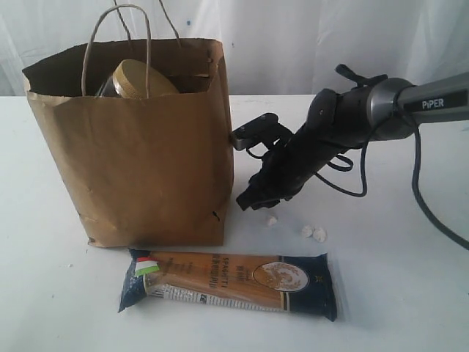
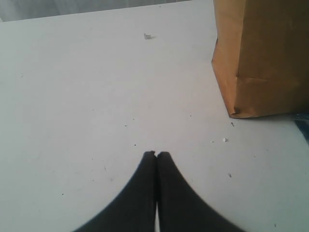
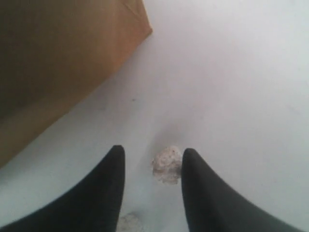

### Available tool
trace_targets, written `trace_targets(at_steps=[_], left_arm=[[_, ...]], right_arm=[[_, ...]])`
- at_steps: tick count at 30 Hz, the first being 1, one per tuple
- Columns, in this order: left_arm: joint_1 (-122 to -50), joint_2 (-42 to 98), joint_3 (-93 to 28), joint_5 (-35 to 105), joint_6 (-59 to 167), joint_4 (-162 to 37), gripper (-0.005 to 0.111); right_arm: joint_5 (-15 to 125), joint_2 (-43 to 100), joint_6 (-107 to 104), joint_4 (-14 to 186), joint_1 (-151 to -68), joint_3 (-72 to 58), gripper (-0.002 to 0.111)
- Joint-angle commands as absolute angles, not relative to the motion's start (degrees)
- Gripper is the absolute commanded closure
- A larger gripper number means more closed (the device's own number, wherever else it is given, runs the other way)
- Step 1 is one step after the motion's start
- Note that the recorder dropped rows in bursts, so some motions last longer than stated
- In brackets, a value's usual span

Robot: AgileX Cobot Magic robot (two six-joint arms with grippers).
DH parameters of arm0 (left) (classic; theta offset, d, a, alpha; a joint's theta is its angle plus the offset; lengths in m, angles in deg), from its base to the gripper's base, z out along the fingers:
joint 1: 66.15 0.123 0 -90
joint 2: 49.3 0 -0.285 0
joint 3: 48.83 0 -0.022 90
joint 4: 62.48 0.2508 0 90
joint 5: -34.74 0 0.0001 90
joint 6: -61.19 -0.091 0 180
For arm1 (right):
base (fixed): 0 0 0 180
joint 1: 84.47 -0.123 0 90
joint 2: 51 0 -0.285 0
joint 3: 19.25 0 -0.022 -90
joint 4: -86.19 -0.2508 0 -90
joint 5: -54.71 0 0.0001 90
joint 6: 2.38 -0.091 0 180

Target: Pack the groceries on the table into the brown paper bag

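The brown paper bag (image 1: 146,154) stands upright on the table (image 1: 396,293), and a gold-lidded jar (image 1: 139,79) shows inside its mouth. In front of the bag lies the navy-orange spaghetti pack (image 1: 234,282), flat on the table. Three small white lumps (image 1: 272,219) are scattered to the right of the bag. My right gripper (image 1: 248,203) hangs just over them beside the bag's right wall. Seen from the right wrist, the right gripper (image 3: 153,152) is open, and one lump (image 3: 167,164) lies on the table between its fingers, untouched. My left gripper (image 2: 156,153) is shut on nothing, high over bare table.
The bag's lower corner (image 2: 260,58) stands to one side of the left gripper. A tiny scrap (image 2: 147,36) lies farther off. The bag wall (image 3: 58,63) is close beside the right gripper. A second lump (image 3: 128,222) lies near its fingers. A white curtain backs the table.
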State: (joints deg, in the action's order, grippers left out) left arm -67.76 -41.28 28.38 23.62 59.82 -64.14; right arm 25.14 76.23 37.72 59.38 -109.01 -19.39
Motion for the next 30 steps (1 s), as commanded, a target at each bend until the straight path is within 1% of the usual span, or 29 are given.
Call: trace_targets(at_steps=[1,4,5,8,10,11,19,23,25,30], left_arm=[[-68.2,-41.5,28.4,23.5,59.7,-64.5,0.107],[-68.2,-41.5,28.4,23.5,59.7,-64.5,0.107],[-68.2,-41.5,28.4,23.5,59.7,-64.5,0.107],[-68.2,-41.5,28.4,23.5,59.7,-64.5,0.107],[-68.2,-41.5,28.4,23.5,59.7,-64.5,0.107],[-68.2,-41.5,28.4,23.5,59.7,-64.5,0.107],[-68.2,-41.5,28.4,23.5,59.7,-64.5,0.107],[-68.2,-41.5,28.4,23.5,59.7,-64.5,0.107],[-68.2,-41.5,28.4,23.5,59.7,-64.5,0.107],[-68.2,-41.5,28.4,23.5,59.7,-64.5,0.107]], right_arm=[[25.5,76.3,38.3,59.0,-109.1,-19.5,0.073],[25.5,76.3,38.3,59.0,-109.1,-19.5,0.073],[25.5,76.3,38.3,59.1,-109.1,-19.5,0.075],[25.2,76.3,37.5,59.9,-109.1,-19.5,0.090],[24.8,76.3,36.9,60.9,-109.1,-19.5,0.105],[24.6,76.3,35.9,61.9,-109.1,-19.5,0.108],[20.0,73.4,25.7,71.2,-109.1,-19.5,0.108],[11.2,70.8,20.0,72.1,-109.1,-19.3,0.108],[8.3,69.6,19.9,71.8,-109.1,-18.4,0.108],[6.8,65.3,18.3,71.8,-109.1,-13.2,0.108]])
